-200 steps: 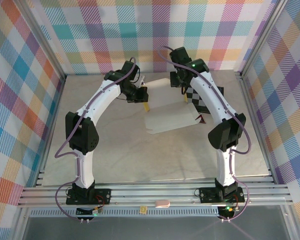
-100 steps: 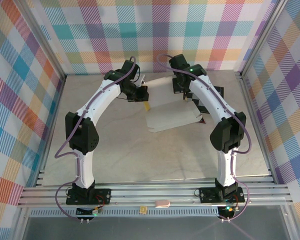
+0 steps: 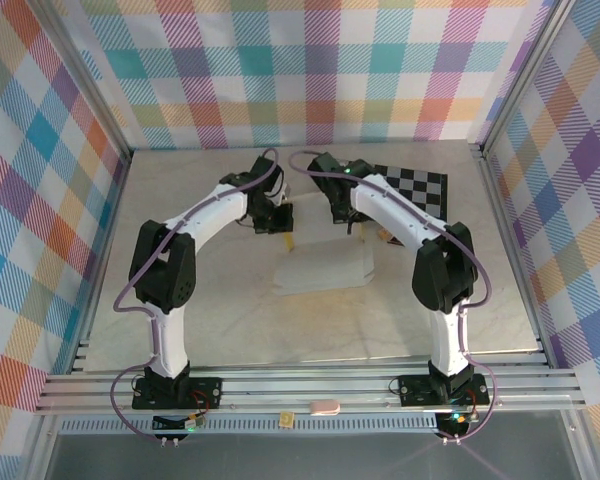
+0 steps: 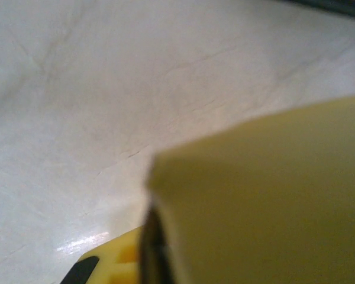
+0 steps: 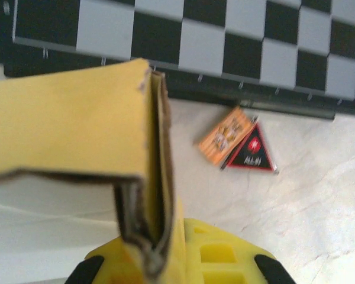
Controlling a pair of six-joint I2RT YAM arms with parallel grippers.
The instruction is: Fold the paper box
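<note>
Two grips, one sheet. Paper box [image 3: 325, 268] over mid-table. Left gripper [image 3: 286, 218] at its 11 o'clock, hold unclear; right gripper [image 3: 348, 214] at 1, pinched tight on doubled flap. Best: move arms in step, else card tears. Checkered board [image 3: 412, 186] beyond.

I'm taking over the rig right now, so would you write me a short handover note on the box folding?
Left gripper: appears shut on the far left edge of the paper box, though its wrist view is blurred.
Right gripper: shut on a doubled-over flap at the far right edge.
Box: held above the table between the arms, just in front of the checkered board.
Done: one flap creased over.
Left: no box shape yet. The walls probably need raising and the tabs tucking in.
</note>
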